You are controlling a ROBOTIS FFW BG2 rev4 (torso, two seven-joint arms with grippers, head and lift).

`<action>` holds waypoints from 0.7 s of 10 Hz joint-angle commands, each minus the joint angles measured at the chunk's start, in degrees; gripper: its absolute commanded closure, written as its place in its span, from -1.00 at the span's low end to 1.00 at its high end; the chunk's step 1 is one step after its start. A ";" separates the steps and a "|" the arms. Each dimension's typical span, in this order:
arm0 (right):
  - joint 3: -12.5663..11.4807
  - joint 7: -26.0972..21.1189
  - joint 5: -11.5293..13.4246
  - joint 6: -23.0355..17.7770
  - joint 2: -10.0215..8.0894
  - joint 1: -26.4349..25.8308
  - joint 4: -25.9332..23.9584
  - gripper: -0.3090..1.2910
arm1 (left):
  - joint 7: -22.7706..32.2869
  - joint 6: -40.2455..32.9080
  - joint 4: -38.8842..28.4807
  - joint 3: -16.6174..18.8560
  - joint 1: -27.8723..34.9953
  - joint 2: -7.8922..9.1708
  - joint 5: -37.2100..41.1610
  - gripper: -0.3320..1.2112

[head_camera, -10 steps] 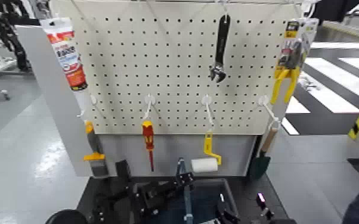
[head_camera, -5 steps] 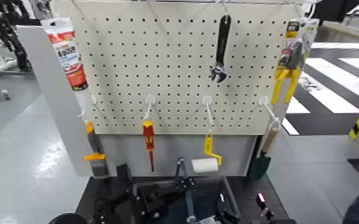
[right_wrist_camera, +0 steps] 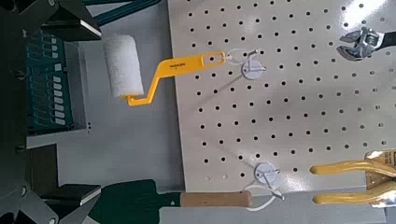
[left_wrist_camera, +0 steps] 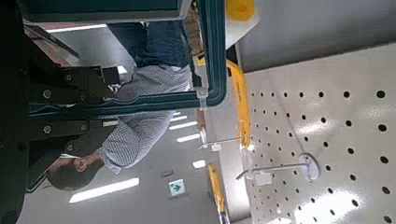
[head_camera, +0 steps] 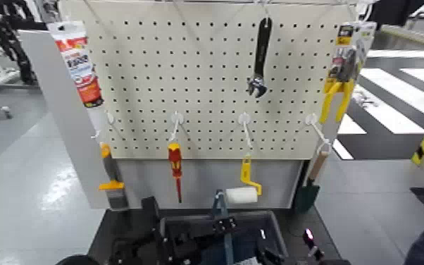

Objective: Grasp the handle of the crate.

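While the left gripper point(left_wrist_camera: 103, 110) clamps one handle point(left_wrist_camera: 154, 103), the right gripper point(right_wrist_camera: 91, 112) holds two fingers point(right_wrist_camera: 78, 24) apart.

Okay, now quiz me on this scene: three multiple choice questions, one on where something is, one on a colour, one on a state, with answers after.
1. What hangs between the screwdriver and the trowel?
A) a hammer
B) the paint roller
C) a saw

2. What colour is the paint roller's handle?
A) yellow
B) green
C) purple

3. How does the left gripper stand at the crate handle?
A) wide open, well away from it
B) above the pegboard
C) shut on it

Answers:
1 B: the head view shows the roller hanging between those two.
2 A: both the head and right wrist views show yellow.
3 C: the left wrist view shows its jaws closed around the narrow blue-grey bail.
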 commanded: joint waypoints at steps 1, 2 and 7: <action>-0.09 0.00 0.00 0.00 0.09 0.09 -0.03 -0.43 | 3.75 1.33 -6.35 2.27 3.06 0.79 3.31 0.96; -0.09 0.00 0.00 0.00 0.09 0.09 -0.03 -0.43 | 4.80 1.68 -7.49 2.45 3.85 0.79 4.54 0.96; -0.09 0.00 0.00 0.00 0.18 0.09 -0.03 -0.43 | 7.96 3.88 -8.98 2.62 5.87 0.17 10.16 0.96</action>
